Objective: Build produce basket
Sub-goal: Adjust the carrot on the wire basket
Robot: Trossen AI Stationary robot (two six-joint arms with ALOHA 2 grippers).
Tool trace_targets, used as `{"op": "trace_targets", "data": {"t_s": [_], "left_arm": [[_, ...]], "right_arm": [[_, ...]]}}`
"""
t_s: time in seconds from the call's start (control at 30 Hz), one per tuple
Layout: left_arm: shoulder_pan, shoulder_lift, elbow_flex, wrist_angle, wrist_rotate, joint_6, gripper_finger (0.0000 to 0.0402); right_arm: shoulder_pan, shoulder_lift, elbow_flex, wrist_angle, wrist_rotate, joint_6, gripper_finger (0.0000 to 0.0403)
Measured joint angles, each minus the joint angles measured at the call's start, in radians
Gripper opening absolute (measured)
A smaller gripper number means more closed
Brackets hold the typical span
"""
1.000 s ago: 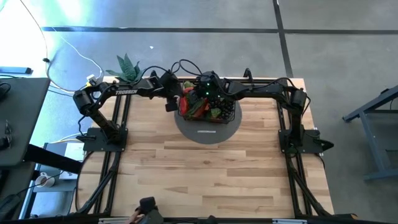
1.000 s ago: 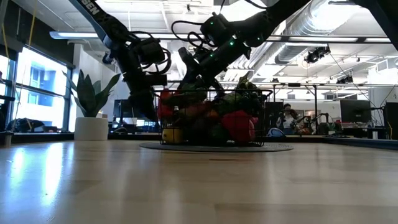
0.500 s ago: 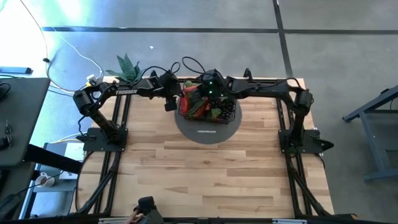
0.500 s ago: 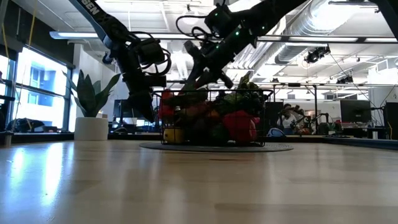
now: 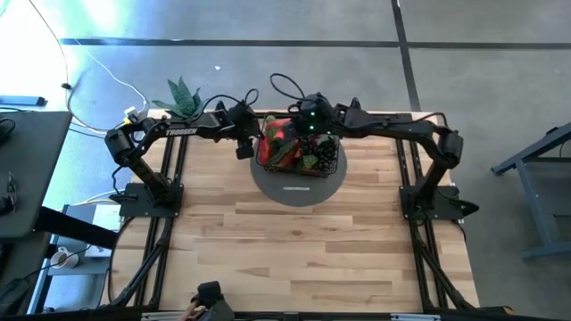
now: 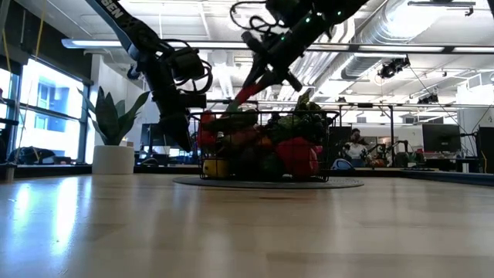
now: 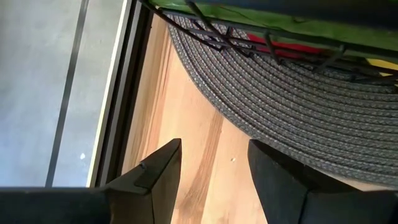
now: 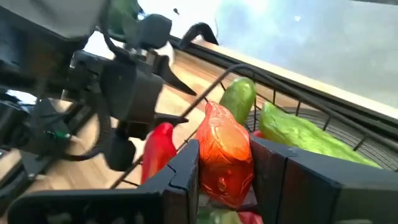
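Right gripper [image 8: 225,168], clamped on an orange-red pepper [image 8: 225,158], hangs directly above the heaped wire basket [image 6: 266,147]; left gripper [image 7: 214,171], part-open and empty, waits beside it

Near half of table [image 5: 294,259]: bare wood, open passage. Far middle crowded: basket [image 6: 266,147] heaped with produce [image 6: 297,154] on grey mat [image 5: 294,189]. Left gripper [image 7: 211,174] low beside the basket's left wall; right gripper [image 8: 225,163] above the heap. Potted plant [image 6: 113,139] blocks far-left corner.

basket [image 5: 328,160]: 1 | round mat [image 5: 299,189]: 1 | potted plant [image 5: 181,96]: 1 | arms: 2
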Motion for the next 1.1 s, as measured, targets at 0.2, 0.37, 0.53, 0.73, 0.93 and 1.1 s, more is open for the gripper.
{"op": "trace_targets", "data": {"t_s": [0.2, 0.37, 0.53, 0.73, 0.93, 1.1], "left_arm": [[0.0, -0.006, 0.0, -0.002, -0.015, -0.006, 0.0175], [0.0, -0.036, 0.0, -0.007, -0.023, -0.013, 0.0174], [0.0, -0.081, 0.0, -0.044, -0.059, -0.097, 0.0174], [-0.001, -0.159, 0.0, -0.172, -0.058, -0.192, 0.0174], [-0.006, -0.228, 0.0, -0.24, -0.009, -0.287, 0.0174], [-0.031, -0.269, 0.0, -0.234, -0.006, -0.324, 0.0174]], "right_arm": [[-0.006, -0.093, 0.0, -0.038, -0.046, -0.032, 0.0081], [-0.012, -0.155, 0.0, -0.068, -0.127, -0.125, 0.0081], [-0.032, -0.156, 0.0, -0.083, -0.266, -0.244, 0.0081], [-0.064, -0.118, 0.0, -0.121, -0.409, -0.383, 0.0081], [-0.106, -0.103, 0.0, -0.209, -0.509, -0.502, 0.0081], [-0.132, -0.099, 0.0, -0.212, -0.531, -0.547, 0.0081]]}}
